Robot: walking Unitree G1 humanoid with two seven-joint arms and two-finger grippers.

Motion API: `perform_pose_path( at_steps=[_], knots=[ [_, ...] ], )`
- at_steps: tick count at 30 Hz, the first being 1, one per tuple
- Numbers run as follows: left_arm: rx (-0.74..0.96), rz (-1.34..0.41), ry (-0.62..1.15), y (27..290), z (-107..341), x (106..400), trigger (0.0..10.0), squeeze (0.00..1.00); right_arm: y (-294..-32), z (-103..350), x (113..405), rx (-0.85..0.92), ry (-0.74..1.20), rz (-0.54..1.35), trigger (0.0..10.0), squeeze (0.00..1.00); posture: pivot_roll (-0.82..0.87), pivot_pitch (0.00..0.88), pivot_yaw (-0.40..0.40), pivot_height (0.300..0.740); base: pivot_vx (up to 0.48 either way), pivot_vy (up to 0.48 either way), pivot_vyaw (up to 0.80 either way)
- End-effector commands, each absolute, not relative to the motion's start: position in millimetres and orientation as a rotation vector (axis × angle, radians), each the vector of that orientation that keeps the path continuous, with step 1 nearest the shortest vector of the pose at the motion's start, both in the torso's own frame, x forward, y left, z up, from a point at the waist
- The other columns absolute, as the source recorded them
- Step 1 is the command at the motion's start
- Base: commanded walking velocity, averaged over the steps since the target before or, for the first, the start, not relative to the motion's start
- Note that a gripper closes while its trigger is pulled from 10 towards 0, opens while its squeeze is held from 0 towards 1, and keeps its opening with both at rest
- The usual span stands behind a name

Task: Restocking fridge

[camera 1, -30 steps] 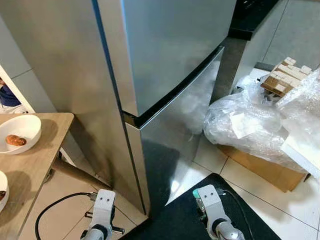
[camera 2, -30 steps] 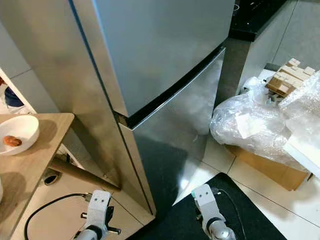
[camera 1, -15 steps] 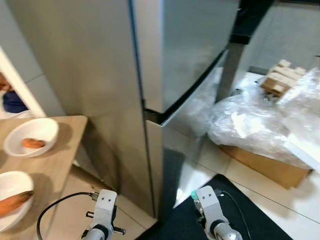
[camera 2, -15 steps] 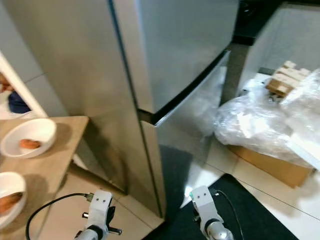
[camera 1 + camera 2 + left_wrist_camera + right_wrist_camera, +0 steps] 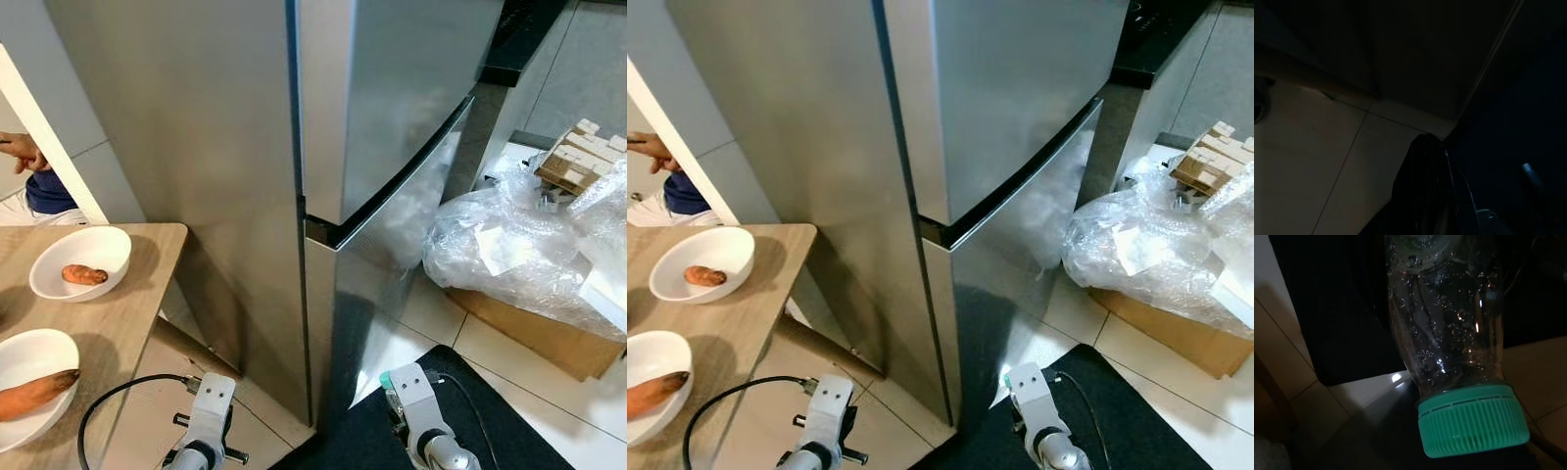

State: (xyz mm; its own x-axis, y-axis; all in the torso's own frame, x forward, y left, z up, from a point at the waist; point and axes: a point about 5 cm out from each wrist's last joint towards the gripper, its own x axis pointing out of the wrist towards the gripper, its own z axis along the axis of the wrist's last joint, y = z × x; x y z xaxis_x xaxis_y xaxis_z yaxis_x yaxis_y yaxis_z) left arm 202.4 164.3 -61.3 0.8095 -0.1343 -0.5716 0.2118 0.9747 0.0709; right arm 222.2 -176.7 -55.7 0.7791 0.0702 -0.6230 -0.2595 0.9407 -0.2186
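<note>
Standing close to the fridge (image 5: 392,117), I see its two steel doors both closed, a dark seam between the upper and lower one. My right gripper (image 5: 1469,382) hangs low over a black mat (image 5: 509,411) on the tiled floor and is clamped on a clear bottle (image 5: 1449,328) with a green cap (image 5: 1474,421), beads of water inside it. My left gripper (image 5: 1425,191) hangs idle near the floor, left of the fridge's corner; its view is so dark I cannot tell whether the fingers are apart or together. A black cable (image 5: 118,401) loops across the tiles beside that arm.

On my left stands a wooden table (image 5: 127,313) bearing two white bowls: the far bowl (image 5: 83,262) holds a small sweet potato (image 5: 85,275), the near bowl (image 5: 34,367) a longer one (image 5: 37,392). A person's hand (image 5: 22,150) shows beyond the table. To the right of the fridge, a heap of clear plastic wrap (image 5: 519,255) lies over a cardboard box (image 5: 539,333), with wooden blocks (image 5: 583,157) further back.
</note>
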Motion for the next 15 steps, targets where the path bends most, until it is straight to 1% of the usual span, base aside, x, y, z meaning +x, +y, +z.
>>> perform_pose_path(
  at_steps=[1, 15],
  knots=[
    [0.113, -0.166, 0.6, 166.0, -62.0, 200.6, 10.0, 0.0, -178.0, -57.7, 219.3, -0.296, 0.668, 0.17, 10.0, 0.0, -0.1, 0.055, 0.064, 0.74, 0.0, 0.0, 0.0],
    [0.103, -0.109, 0.576, 168.6, -60.1, 201.9, 10.0, 0.0, -181.7, -56.8, 219.6, -0.314, 0.666, 0.182, 10.0, 0.0, -0.1, 0.066, 0.043, 0.74, 0.0, 0.0, 0.0]
  ],
)
